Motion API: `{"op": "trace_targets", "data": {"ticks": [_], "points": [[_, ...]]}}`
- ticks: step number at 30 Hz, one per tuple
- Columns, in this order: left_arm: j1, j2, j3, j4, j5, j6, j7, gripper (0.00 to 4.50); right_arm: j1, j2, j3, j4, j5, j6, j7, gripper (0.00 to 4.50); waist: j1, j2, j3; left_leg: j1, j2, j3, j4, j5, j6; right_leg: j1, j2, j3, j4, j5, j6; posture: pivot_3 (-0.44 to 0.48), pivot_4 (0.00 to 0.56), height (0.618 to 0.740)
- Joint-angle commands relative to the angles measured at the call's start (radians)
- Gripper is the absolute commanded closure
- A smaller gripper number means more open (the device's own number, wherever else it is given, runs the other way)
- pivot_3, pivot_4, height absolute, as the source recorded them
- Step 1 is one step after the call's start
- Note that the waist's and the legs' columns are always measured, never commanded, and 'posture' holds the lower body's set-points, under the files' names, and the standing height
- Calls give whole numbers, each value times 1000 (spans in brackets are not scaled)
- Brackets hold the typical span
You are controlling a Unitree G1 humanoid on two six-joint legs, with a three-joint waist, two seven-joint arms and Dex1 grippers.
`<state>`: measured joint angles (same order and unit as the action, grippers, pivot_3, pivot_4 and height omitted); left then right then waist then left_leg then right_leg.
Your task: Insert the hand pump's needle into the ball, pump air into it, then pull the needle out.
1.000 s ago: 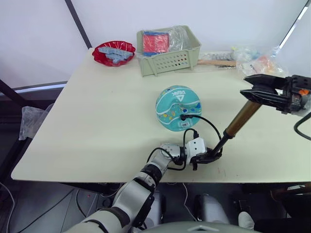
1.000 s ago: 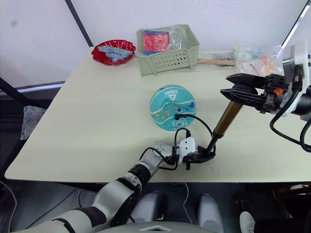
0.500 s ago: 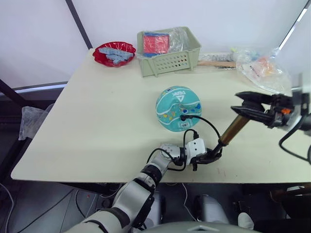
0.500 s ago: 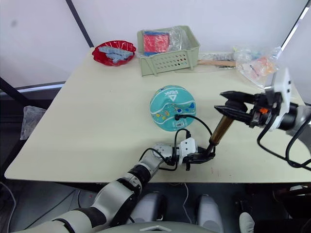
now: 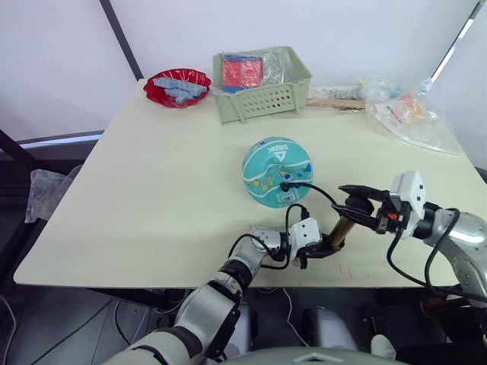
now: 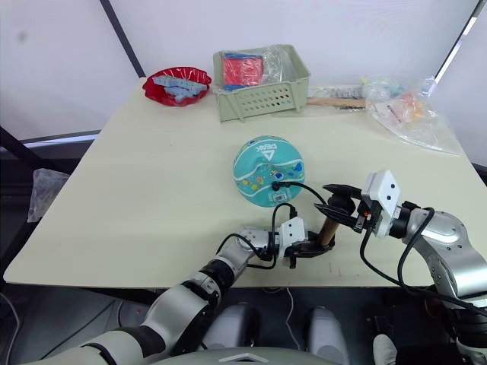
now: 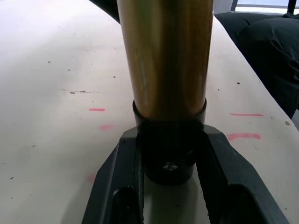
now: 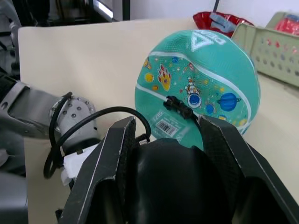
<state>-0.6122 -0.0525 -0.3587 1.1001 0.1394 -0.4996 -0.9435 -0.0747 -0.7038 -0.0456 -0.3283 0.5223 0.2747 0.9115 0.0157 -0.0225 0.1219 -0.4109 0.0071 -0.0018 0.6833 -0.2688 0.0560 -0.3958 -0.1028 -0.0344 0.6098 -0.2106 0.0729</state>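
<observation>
Two pincers grip hand pump (image 5: pixel 335 233): left (image 7: pixel 170 154) base, right (image 5: pixel 351 201) handle | beige table (image 5: pixel 152 190) | white wall (image 5: pixel 61 46)

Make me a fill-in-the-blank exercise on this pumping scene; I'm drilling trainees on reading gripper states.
1. The left gripper clamps the hand pump at its ____ end cap.
2. The right gripper is shut on the pump's black ____.
3. The hose plugs into the ____ ball.

Missing: bottom; handle; teal
</observation>
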Motion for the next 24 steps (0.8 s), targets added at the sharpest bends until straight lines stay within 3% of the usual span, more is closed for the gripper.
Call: {"op": "trace_targets", "data": {"ticks": [1, 14, 24], "points": [[42, 28, -34, 59, 55, 34, -11, 3466, -4, -19, -11, 13, -6, 59, -6, 2832, 0, 0, 0, 0, 0, 0, 0, 0, 0, 0, 0, 0, 0, 0, 0, 0, 150, 738], [43, 28, -37, 61, 56, 35, -15, 3466, -192, -164, -265, -95, 301, 310, -15, 2833, 3, 12, 16, -4, -2, -2, 0, 0, 0, -1, -2, -3, -2, 0, 0, 0, 150, 738], [44, 25, -40, 66, 57, 36, -14, 3466, -365, -273, -370, -39, 431, 440, -37, 2847, 3, 13, 19, -5, -2, -3, 0, 0, 0, -1, -2, -4, -2, 0, 0, 0, 150, 738]]}}
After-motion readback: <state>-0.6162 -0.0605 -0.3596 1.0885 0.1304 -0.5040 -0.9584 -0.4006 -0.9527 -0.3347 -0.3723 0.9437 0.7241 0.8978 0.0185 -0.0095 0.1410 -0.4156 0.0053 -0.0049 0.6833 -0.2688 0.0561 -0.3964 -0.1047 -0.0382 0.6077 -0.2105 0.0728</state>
